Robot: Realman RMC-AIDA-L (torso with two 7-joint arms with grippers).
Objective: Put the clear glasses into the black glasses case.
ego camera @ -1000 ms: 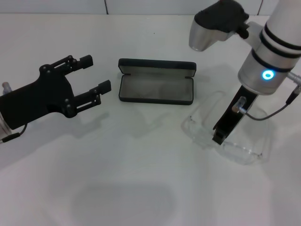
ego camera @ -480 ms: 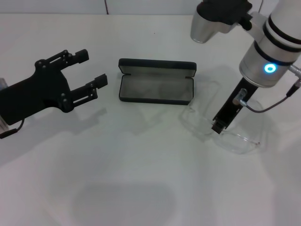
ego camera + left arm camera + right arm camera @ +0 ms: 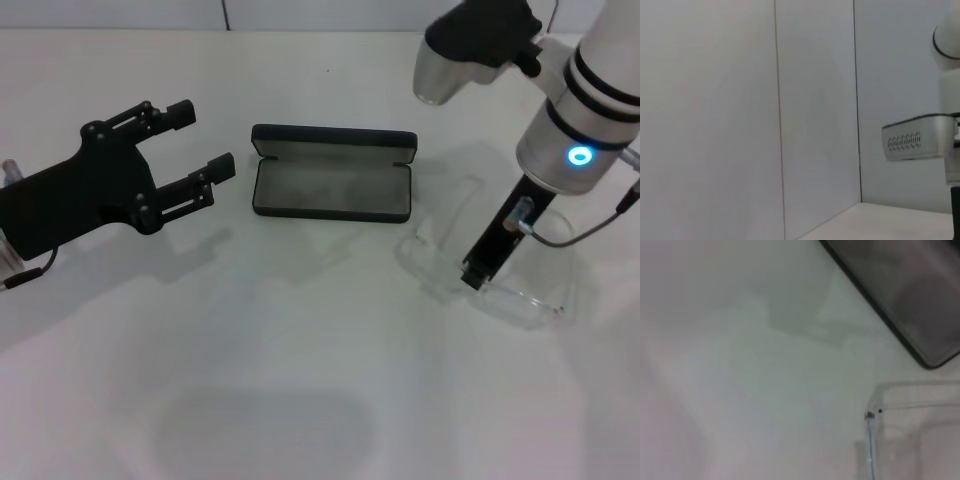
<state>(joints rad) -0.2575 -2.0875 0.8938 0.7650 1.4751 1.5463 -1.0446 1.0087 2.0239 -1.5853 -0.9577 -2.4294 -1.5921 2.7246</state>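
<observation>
The black glasses case [image 3: 331, 187] lies open mid-table, grey lining up; one corner of it shows in the right wrist view [image 3: 905, 295]. Right of it are the clear glasses [image 3: 530, 300], faint against the white top, with a hinge and thin arm visible in the right wrist view [image 3: 871, 416]. My right gripper [image 3: 472, 277] points down into the glasses' middle and looks shut on the frame. My left gripper [image 3: 205, 140] hovers open to the left of the case, fingers pointing toward it, holding nothing.
Everything sits on a white table [image 3: 300, 380]. A white wall with panel seams runs along its far edge [image 3: 225, 14]. The left wrist view shows only that wall, a strip of the table and part of the right arm [image 3: 917, 142].
The right gripper and the clear glasses together shifted slightly right, away from the case. The left gripper drifted a little, staying open.
</observation>
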